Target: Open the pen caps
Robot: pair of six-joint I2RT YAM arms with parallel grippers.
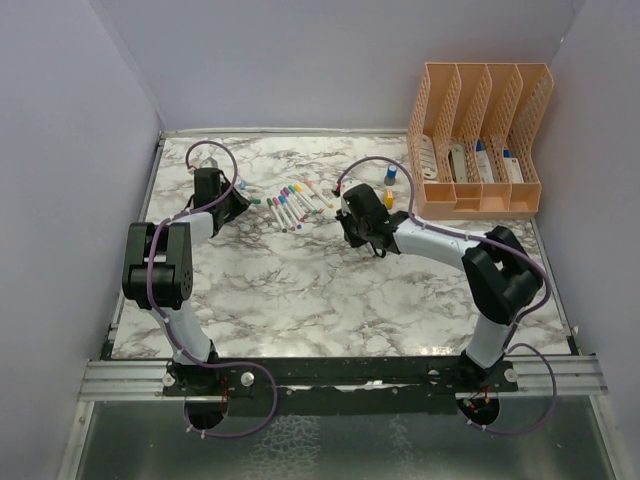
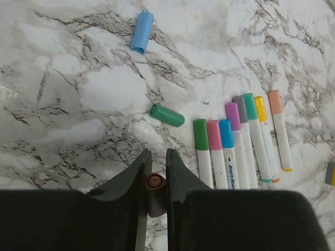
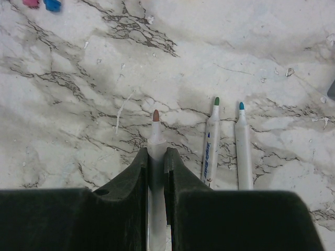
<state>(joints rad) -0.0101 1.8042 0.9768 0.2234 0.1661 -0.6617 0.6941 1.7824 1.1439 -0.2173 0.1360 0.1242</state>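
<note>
My left gripper (image 2: 156, 154) is shut on a brown pen cap (image 2: 155, 184) held between its jaws. A loose light-blue cap (image 2: 142, 32) and a loose green cap (image 2: 167, 115) lie on the marble ahead of it. To the right lies a row of capped white pens (image 2: 238, 141). My right gripper (image 3: 155, 151) is shut on a white pen (image 3: 156, 138) whose bare brown tip points forward. Beside it lie two uncapped pens, one green-tipped (image 3: 211, 146) and one teal-tipped (image 3: 243, 151). In the top view the left gripper (image 1: 238, 200) and right gripper (image 1: 350, 215) flank the pen row (image 1: 290, 205).
A peach file organizer (image 1: 480, 140) stands at the back right. A small blue cylinder (image 1: 390, 175) and a yellow block (image 1: 389, 197) sit just left of it. The pink and blue (image 3: 52, 5) tail ends of two capped pens lie far ahead of the right gripper.
</note>
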